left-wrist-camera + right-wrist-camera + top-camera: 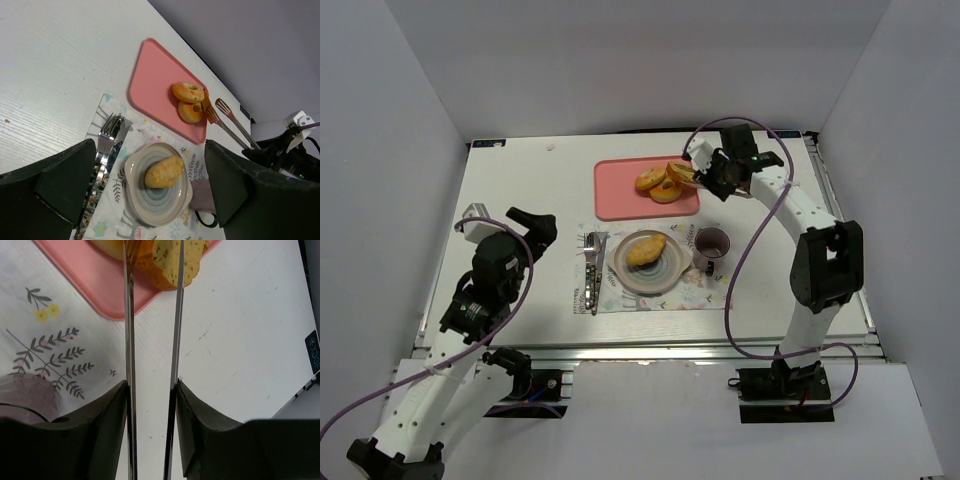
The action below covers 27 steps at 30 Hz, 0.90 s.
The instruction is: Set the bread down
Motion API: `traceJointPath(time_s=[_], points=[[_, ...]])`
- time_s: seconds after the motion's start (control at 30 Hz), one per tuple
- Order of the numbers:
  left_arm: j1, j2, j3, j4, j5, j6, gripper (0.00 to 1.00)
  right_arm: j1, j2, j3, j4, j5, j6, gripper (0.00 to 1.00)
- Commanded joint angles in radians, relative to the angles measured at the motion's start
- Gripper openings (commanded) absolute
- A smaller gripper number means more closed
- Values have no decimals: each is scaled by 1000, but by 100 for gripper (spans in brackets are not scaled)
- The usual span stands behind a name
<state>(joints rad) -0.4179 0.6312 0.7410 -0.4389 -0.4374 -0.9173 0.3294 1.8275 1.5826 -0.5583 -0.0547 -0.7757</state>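
Nearest the arm bases, the left gripper [532, 222] hangs over the left part of the surface [520, 180]. Its fingers are spread wide and hold nothing. Just beyond it lies a flowered placemat [710, 293] carrying a fork and knife [592, 270], a plate [665, 280] and a mug [711, 245] side by side. One oval piece [646, 251] of the bread already rests in the middle of the plate.

Farther back sits a pink tray [620, 190]. Two ring pieces [188, 91] lie touching each other near its right end. The right gripper [151, 390] reaches to that same end with its fingers closed on a pair of metal tongs [129, 340]. The tong blades pinch a toasted slice [172, 260] by its two flat faces, at the tray's edge. The views do not settle whether the slice is lifted or touching the tray.

The bread looks light and dry, with a stiff crust and a crumbly cut face. It should carry easily but will probably not stand hard squeezing. The blades are smooth and narrow, so a loose pinch could let the slice swivel or slide out. A hold across the broad faces near the middle seems safest. For the rings, a grip across one side of the loop seems likelier to hold than one spanning the hole.
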Motion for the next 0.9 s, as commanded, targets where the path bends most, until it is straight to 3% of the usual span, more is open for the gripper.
traceJointPath(time_s=[0.0, 0.07, 0.5, 0.87], points=[[1, 5, -6, 19, 0, 11, 98, -6, 24, 71, 3, -2, 24, 46], [1, 9, -11, 25, 0, 11, 98, -4, 39, 74, -8, -2, 27, 45], [1, 21, -12, 37, 8, 17, 98, -33, 35, 96, -77, -30, 96, 11], [1, 1, -22, 35, 2, 8, 98, -35, -184, 65, -110, -152, 142, 9]])
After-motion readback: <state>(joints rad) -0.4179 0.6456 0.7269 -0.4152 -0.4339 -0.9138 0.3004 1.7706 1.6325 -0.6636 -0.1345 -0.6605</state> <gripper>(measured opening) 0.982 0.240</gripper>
